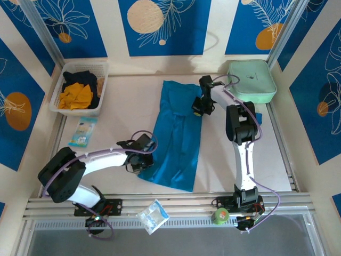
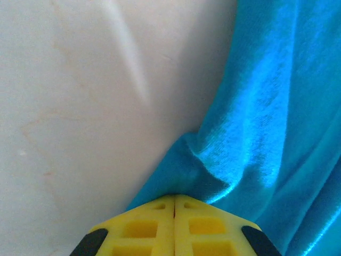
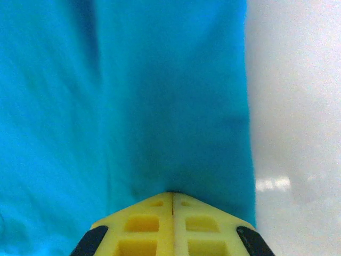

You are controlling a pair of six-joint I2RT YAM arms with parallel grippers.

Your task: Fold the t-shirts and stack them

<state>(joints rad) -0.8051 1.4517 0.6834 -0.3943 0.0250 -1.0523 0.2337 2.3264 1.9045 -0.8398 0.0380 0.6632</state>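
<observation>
Grip check: left gripper (image 1: 143, 161) pinches lower-left edge of teal t-shirt (image 1: 178, 136), right gripper (image 1: 198, 109) pinches upper-right edge, long axis top-to-bottom.

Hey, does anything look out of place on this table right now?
A clear plastic packet lies askew on the metal rails at the near edge, off the work surface, well apart from the teal t-shirt.

You have a teal-blue t-shirt (image 1: 178, 141) of soft cloth with a faint sheen on its folds. Your table (image 1: 128, 112) is smooth, pale and lightly glossy. At ten o'clock the basket (image 1: 74, 111) is white perforated plastic; at one o'clock the mint-green case (image 1: 251, 80) looks hard, smooth, matt.
</observation>
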